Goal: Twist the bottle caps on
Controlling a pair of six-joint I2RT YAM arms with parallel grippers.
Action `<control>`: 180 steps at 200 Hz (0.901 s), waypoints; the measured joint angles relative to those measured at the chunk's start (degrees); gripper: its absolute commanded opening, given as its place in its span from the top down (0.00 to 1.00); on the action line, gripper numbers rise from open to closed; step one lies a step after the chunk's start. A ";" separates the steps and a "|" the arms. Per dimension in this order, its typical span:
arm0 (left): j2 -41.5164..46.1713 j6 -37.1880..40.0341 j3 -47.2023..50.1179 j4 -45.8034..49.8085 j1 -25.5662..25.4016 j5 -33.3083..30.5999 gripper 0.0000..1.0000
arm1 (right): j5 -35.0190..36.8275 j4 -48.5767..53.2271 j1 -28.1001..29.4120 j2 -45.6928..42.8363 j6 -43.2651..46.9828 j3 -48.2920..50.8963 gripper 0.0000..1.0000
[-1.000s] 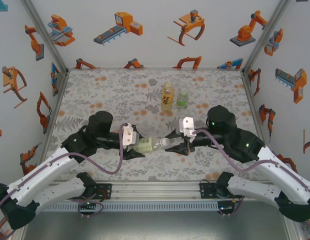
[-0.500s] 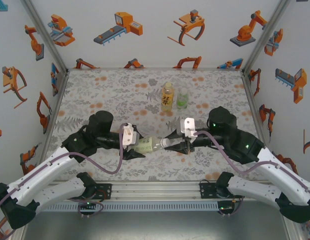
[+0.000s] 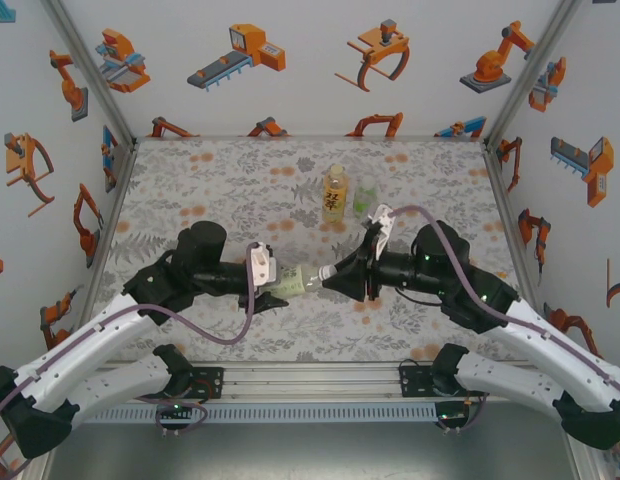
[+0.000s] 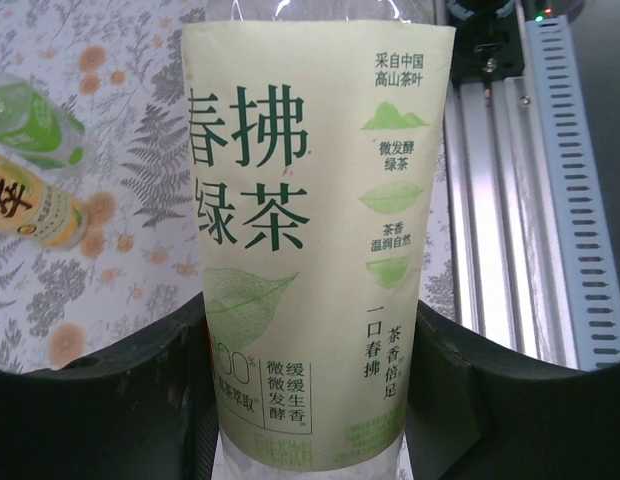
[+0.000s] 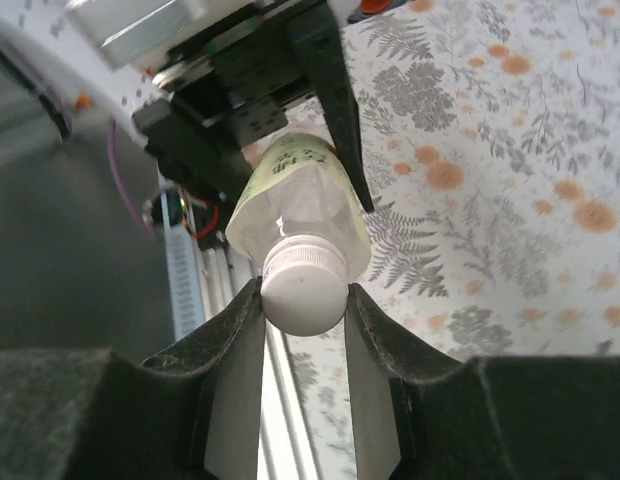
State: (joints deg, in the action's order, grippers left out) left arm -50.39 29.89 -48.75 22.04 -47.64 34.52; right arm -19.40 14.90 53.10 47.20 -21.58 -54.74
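A clear bottle with a pale label and green print (image 4: 310, 230) lies sideways between the arms (image 3: 288, 284). My left gripper (image 4: 310, 400) is shut on its body, one black finger (image 4: 130, 400) on each side. A white bottle cap (image 5: 303, 290) sits on the bottle's neck (image 5: 290, 225), and my right gripper (image 5: 303, 302) is shut on the cap, its pads pressed on both sides (image 3: 325, 281). Towards the back of the table stand the yellow-orange bottle (image 3: 334, 193) and the green-labelled bottle (image 3: 366, 196), the latter partly behind my right wrist.
An aluminium rail (image 3: 310, 380) runs along the near table edge, well below the held bottle (image 4: 510, 200). Patterned walls close in the floral table (image 3: 190, 180) on three sides. The two standing bottles also lie at the left wrist view's left edge (image 4: 35, 165).
My right gripper has closed on the cap and its wrist has rolled over, camera mount swinging to the far side. The left arm and the bottle have barely moved.
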 measured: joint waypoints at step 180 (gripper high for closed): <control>-2.64 0.42 0.00 -1.51 -0.28 -1.84 1.00 | 17.38 7.80 0.20 -1.62 -29.11 -5.33 0.41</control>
State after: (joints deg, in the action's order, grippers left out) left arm -53.04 30.30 -48.75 20.53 -47.92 32.69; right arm -2.02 22.70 53.30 45.58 -50.70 -60.07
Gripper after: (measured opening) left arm 0.564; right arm 0.585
